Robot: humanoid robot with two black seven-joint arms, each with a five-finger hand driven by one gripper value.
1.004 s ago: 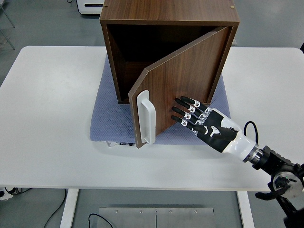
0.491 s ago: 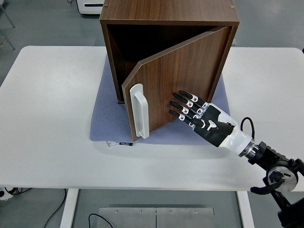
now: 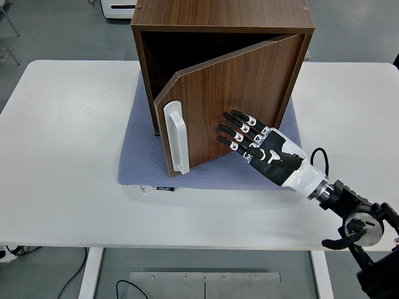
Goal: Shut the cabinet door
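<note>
On the blue-grey mat in the middle of the white tabletop stands the brown wooden cabinet, its open front facing the near edge. The cabinet door is hinged along the cabinet's right side and hangs roughly half shut, its free edge swung out toward the near side, with the white handle mounted upright close to that edge. A wedge of dark interior shows between the door's free edge and the cabinet's left wall.

The right hand lies against the door's outer face, to the right of the handle and low on the panel. Its fingers are spread flat and straight, pointing up and left across the wood; it grips nothing and seems to bear on the door with the fingertips and finger pads. The left hand is out of view.

The step in hand is, by my judgement, the push that carries the door home. To do it well, the hand should keep flat and press along the arc of the swing, toward the cabinet's left wall and inward, not straight back, which would shove the whole cabinet over the mat. Contact nearer the handle would give more leverage than contact near the hinge. The fingers should stay clear of the closing gap at the free edge.
</note>
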